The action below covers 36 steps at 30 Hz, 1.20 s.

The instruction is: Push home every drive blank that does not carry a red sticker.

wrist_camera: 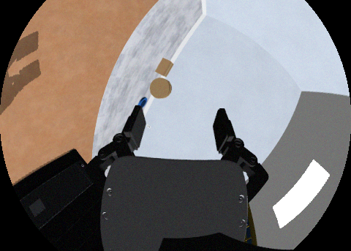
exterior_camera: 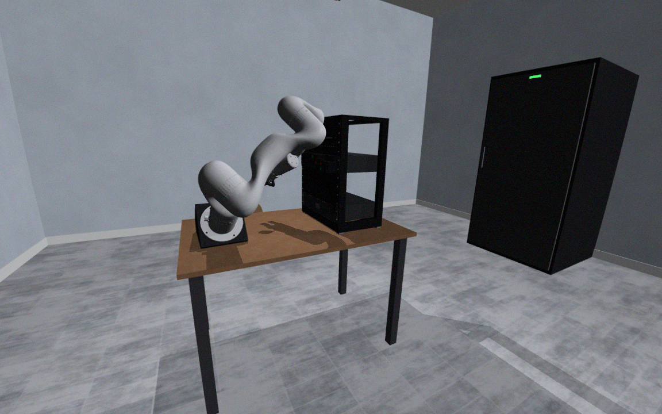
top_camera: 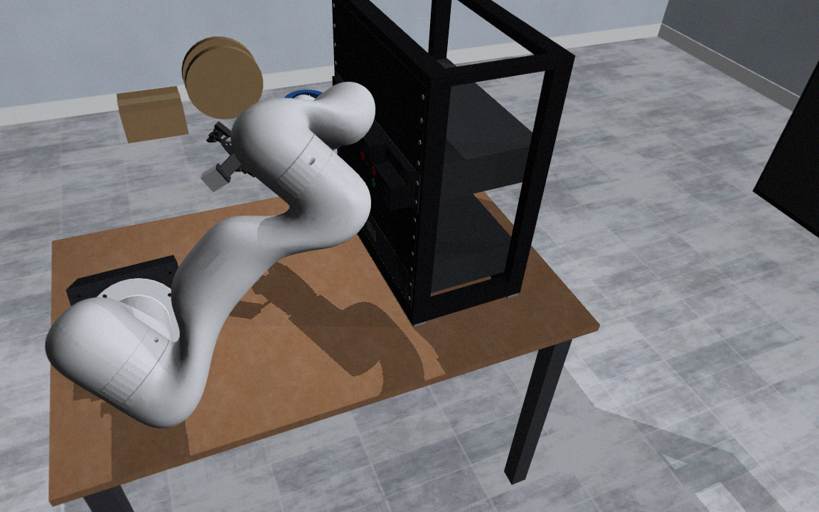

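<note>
The pincer [wrist_camera: 178,131] is gaping wide on nothing, pointing away from the rack [top_camera: 428,190], whose stickered blanks [top_camera: 372,171] are sitting at its three o'clock in the top view.

- A table [exterior_camera: 292,255] is set on the floor [exterior_camera: 477,334], and on it are placed the arm's base [exterior_camera: 203,242] at one end and a rack [exterior_camera: 384,154] at the other.
- The arm [top_camera: 272,222] is bent up before the rack's front.
- The gripper [wrist_camera: 178,126] is held off the table's far edge, turned away from the rack.
- A box [top_camera: 150,113] and a disc [top_camera: 221,76] are seen on the floor behind the table, by the wall [exterior_camera: 169,103].
- A cabinet [exterior_camera: 544,164] is stood well apart, to the right of the table in the exterior view.
</note>
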Tool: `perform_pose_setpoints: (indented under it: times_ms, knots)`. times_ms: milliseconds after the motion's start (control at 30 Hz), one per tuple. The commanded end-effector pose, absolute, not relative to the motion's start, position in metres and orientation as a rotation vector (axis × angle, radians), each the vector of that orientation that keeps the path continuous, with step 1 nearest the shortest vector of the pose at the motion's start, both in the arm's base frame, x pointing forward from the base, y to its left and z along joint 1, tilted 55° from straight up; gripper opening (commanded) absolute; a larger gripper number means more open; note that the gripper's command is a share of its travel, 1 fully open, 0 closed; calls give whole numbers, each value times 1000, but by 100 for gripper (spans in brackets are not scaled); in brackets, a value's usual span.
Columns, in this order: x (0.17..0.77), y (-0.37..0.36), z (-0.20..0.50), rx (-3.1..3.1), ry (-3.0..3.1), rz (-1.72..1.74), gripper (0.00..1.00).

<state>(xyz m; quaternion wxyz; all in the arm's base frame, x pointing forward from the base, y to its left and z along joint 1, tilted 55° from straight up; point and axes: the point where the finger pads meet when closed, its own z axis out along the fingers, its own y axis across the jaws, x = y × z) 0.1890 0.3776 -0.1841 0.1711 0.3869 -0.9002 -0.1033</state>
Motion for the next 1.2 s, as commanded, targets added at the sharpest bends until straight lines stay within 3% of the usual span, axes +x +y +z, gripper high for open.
perform_pose_setpoints:
  times_ms: [0,1167]
  knots:
    - [189,379,-184,1100,-2557,-295,100]
    - [189,365,-186,1029,-2631,-168,100]
